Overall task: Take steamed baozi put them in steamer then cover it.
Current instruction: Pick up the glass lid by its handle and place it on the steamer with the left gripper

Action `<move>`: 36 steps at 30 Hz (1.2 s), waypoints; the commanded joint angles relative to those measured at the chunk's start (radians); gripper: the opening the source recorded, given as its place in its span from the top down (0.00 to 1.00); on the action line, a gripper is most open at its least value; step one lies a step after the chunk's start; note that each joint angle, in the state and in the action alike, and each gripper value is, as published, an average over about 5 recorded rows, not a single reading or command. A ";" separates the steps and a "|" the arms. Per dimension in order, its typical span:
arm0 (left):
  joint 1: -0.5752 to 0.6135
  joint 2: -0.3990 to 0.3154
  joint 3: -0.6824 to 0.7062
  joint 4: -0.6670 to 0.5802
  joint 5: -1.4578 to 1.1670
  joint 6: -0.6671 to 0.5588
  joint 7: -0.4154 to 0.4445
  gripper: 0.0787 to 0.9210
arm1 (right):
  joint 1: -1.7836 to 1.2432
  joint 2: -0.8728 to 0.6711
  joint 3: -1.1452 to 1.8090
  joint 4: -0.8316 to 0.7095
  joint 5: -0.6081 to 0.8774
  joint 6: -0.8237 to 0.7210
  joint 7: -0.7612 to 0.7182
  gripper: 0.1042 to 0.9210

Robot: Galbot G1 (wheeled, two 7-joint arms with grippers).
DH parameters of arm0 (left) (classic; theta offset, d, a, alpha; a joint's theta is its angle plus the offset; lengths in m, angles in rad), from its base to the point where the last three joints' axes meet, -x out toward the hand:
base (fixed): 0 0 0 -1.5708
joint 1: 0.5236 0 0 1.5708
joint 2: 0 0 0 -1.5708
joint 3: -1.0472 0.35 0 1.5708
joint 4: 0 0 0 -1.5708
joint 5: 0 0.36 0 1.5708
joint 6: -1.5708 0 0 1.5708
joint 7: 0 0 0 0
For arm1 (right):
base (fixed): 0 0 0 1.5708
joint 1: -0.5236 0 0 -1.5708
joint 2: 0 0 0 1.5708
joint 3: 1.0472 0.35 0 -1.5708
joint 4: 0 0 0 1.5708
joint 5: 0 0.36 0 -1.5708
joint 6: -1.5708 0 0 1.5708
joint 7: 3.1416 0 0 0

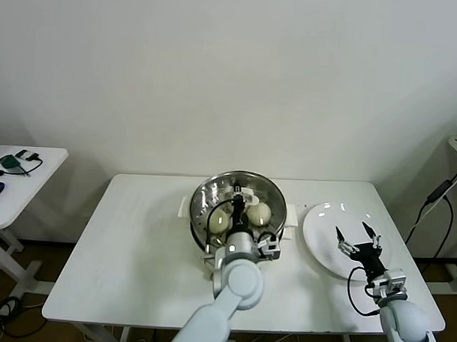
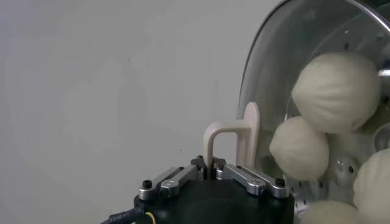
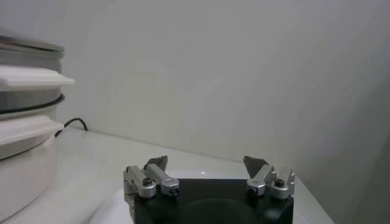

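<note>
The steamer (image 1: pixel 199 215) stands mid-table with the glass cover (image 1: pixel 271 191) over it; whether the cover rests fully on the rim I cannot tell. Cream-white baozi (image 1: pixel 259 212) show through the glass, with several visible in the left wrist view (image 2: pixel 338 91). My left gripper (image 1: pixel 238 210) is above the steamer's middle, shut on the cover's cream handle (image 2: pixel 234 137). My right gripper (image 1: pixel 359 239) hovers open and empty over the white plate (image 1: pixel 324 219) to the right.
In the right wrist view the steamer's side (image 3: pixel 24 91) rises beside the bare plate (image 3: pixel 201 175). A side table (image 1: pixel 18 186) with cables stands at far left. A black cable (image 1: pixel 438 197) hangs from the stand at far right.
</note>
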 commanded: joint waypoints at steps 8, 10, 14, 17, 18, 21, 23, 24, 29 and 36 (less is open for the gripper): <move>0.011 -0.001 0.000 0.006 -0.011 0.049 -0.019 0.92 | 0.007 0.011 0.001 -0.005 -0.013 0.004 -0.004 0.12; 0.012 0.001 0.003 0.008 -0.012 0.049 -0.023 0.92 | 0.008 0.011 0.001 -0.006 -0.013 0.004 -0.005 0.12; 0.014 0.003 0.004 0.018 -0.011 0.047 -0.036 0.92 | 0.009 0.012 0.001 -0.008 -0.014 0.005 -0.007 0.12; 0.017 0.002 -0.003 0.018 -0.002 0.037 -0.036 0.92 | 0.008 0.012 0.002 -0.008 -0.014 0.006 -0.009 0.12; 0.019 0.001 -0.008 0.017 0.007 0.028 -0.032 0.92 | 0.008 0.012 0.003 -0.008 -0.014 0.006 -0.009 0.12; 0.027 0.002 -0.025 0.009 0.038 -0.012 -0.010 0.92 | 0.007 0.011 0.005 -0.007 -0.014 0.004 -0.010 0.12; 0.031 0.006 -0.030 0.000 0.040 -0.024 0.000 0.92 | 0.007 0.010 0.005 -0.004 -0.015 -0.002 -0.009 0.12; 0.031 0.009 -0.029 -0.008 0.034 -0.022 0.001 0.92 | 0.007 0.009 0.005 -0.002 -0.016 -0.007 -0.007 0.12; 0.029 0.036 -0.015 -0.065 0.000 -0.003 0.011 0.81 | 0.006 0.006 0.006 0.012 -0.008 -0.042 0.003 0.12; 0.050 0.095 0.012 -0.185 -0.066 0.027 0.026 0.57 | 0.006 -0.001 0.010 0.024 -0.004 -0.096 0.005 0.12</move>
